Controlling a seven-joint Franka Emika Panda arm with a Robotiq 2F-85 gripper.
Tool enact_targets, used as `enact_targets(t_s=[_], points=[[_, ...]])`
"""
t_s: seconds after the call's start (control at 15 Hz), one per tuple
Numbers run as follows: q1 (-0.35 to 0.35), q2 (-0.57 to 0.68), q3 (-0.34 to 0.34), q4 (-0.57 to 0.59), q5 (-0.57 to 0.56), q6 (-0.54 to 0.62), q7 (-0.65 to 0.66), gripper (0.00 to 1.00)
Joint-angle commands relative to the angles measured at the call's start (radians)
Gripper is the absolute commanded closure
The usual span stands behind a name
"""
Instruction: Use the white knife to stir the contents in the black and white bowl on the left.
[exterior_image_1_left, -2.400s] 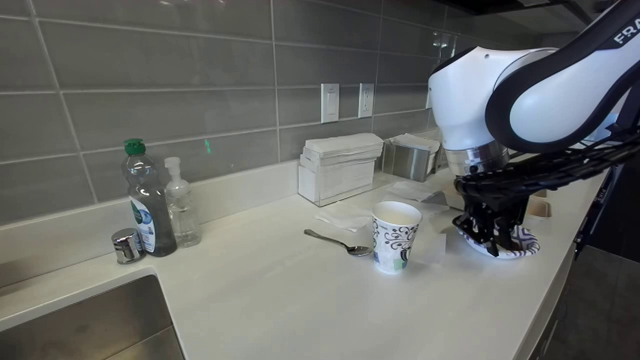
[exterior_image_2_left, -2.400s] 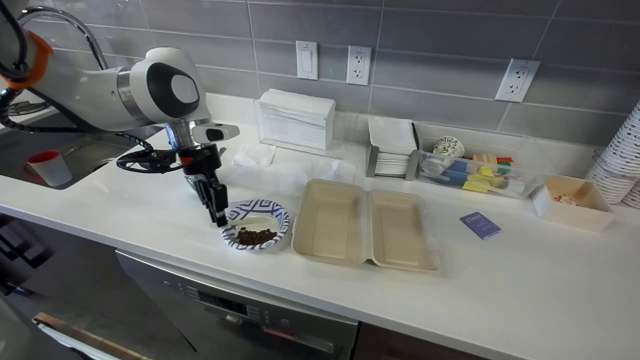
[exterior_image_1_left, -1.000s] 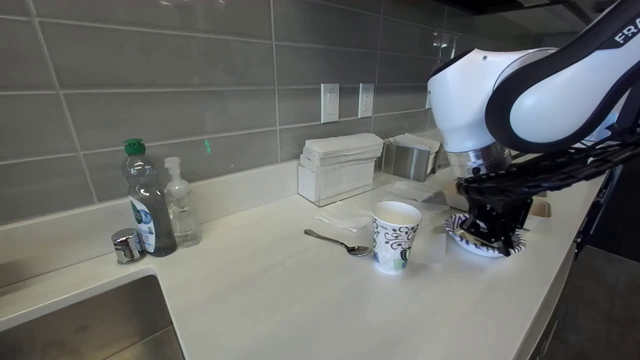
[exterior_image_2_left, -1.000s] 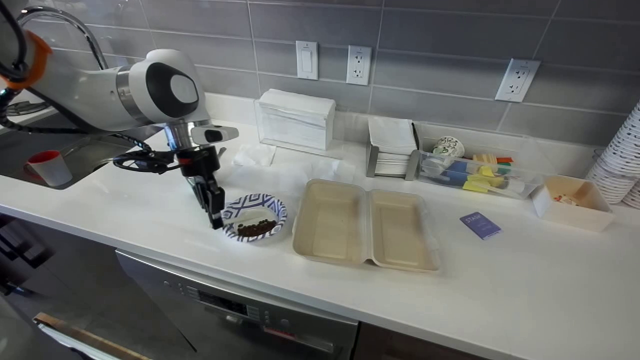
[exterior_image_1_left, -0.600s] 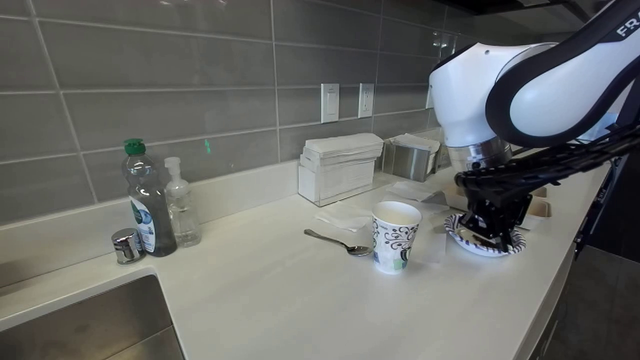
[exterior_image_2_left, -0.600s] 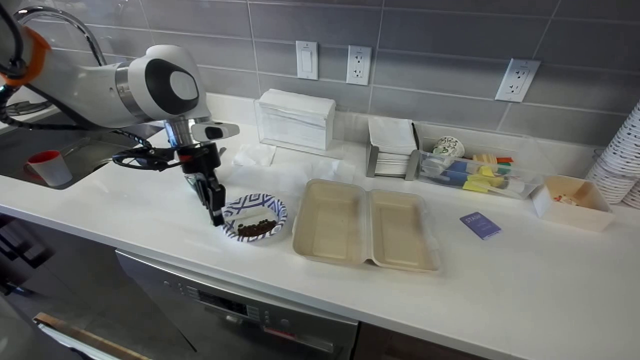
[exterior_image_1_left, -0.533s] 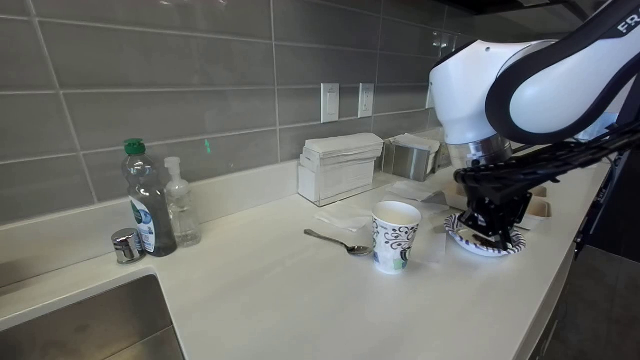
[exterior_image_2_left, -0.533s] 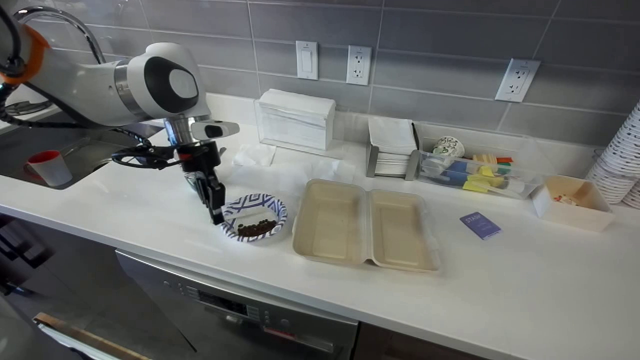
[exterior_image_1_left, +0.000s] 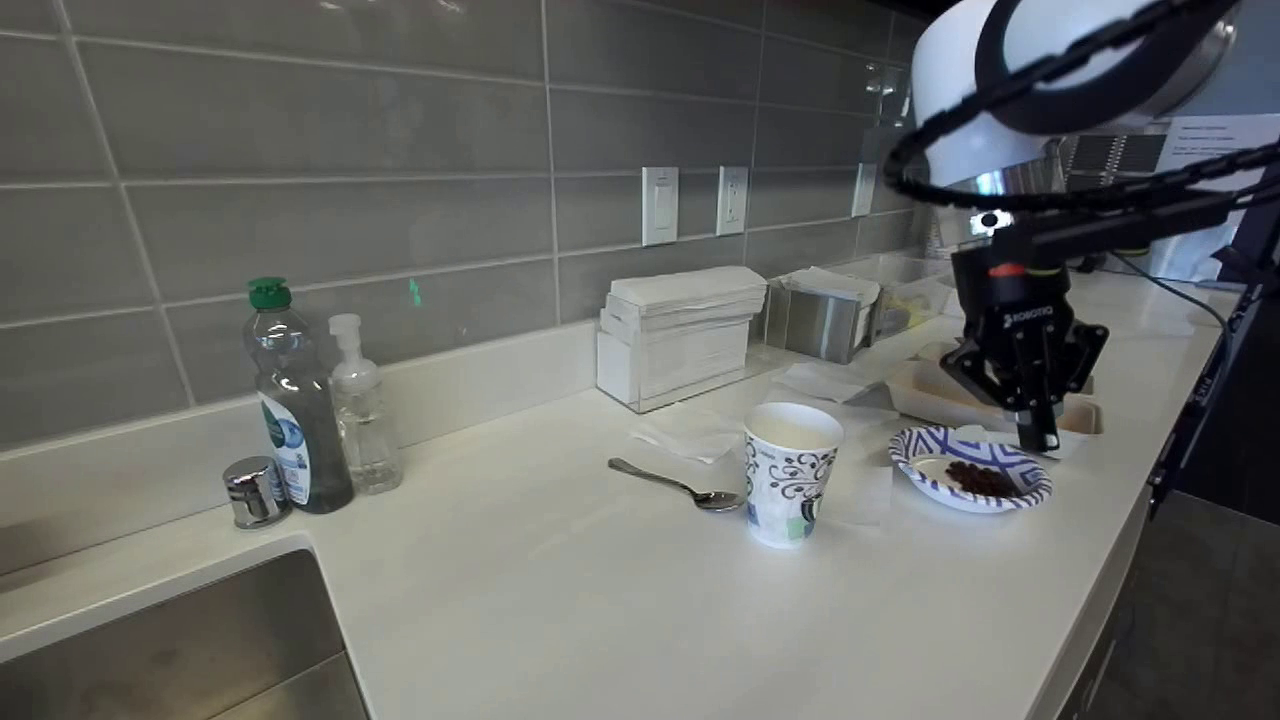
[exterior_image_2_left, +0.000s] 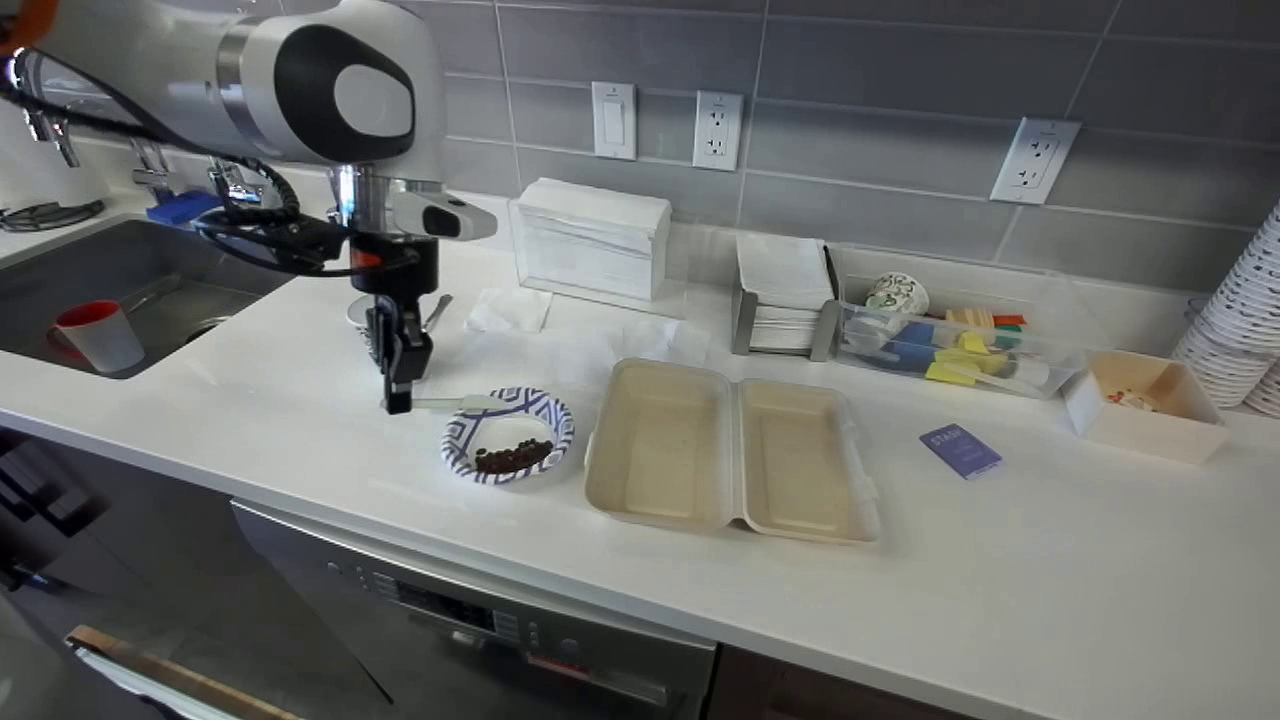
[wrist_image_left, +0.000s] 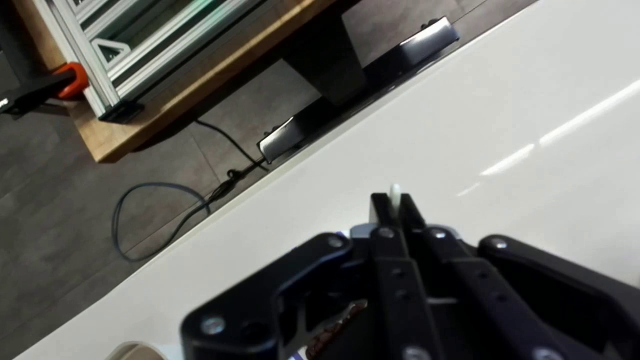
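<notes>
The blue and white bowl (exterior_image_1_left: 915, 468) is a shallow dish with a patterned rim, on the counter in both exterior views (exterior_image_2_left: 553, 412). Dark brown bits (exterior_image_2_left: 512, 457) lie toward the counter's front edge inside it. My gripper (exterior_image_2_left: 398, 402) is beside and above the bowl, pointing down, and shut on the white knife (exterior_image_2_left: 478, 403). The knife lies about level, its blade over the bowl's wall-side rim and apart from the bits. In the wrist view, the knife's white end (wrist_image_left: 395, 196) sticks out between the fingertips (wrist_image_left: 398, 210); the bowl is mostly hidden behind the fingers.
A tall patterned cup (exterior_image_1_left: 790, 485) and a metal spoon (exterior_image_1_left: 690, 492) stand near the bowl. An open beige takeout box (exterior_image_2_left: 660, 450) is close beside it. Napkin holders (exterior_image_1_left: 680, 345) line the wall. A sink (exterior_image_1_left: 180, 660) lies at one end. The counter edge (exterior_image_2_left: 330, 498) is near.
The bowl has shifted slightly toward the wall since the earliest frames. My gripper has risen and moved off the bowl, lifting the knife from its inside to above its wall-side rim.
</notes>
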Motion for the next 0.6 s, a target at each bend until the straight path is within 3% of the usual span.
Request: enact_targets(t_s=[0.0,0.47,0.53], points=[[-0.051,-0.073,-0.066,0.036,0.111,-0.145,-0.096,0.99],[-0.17,-0.018,-0.202,0.121,0.262,-0.275,-0.168,0.99],[-0.163,-0.065,-0.162,0.092,0.211,-0.245,-0.144,0.99]])
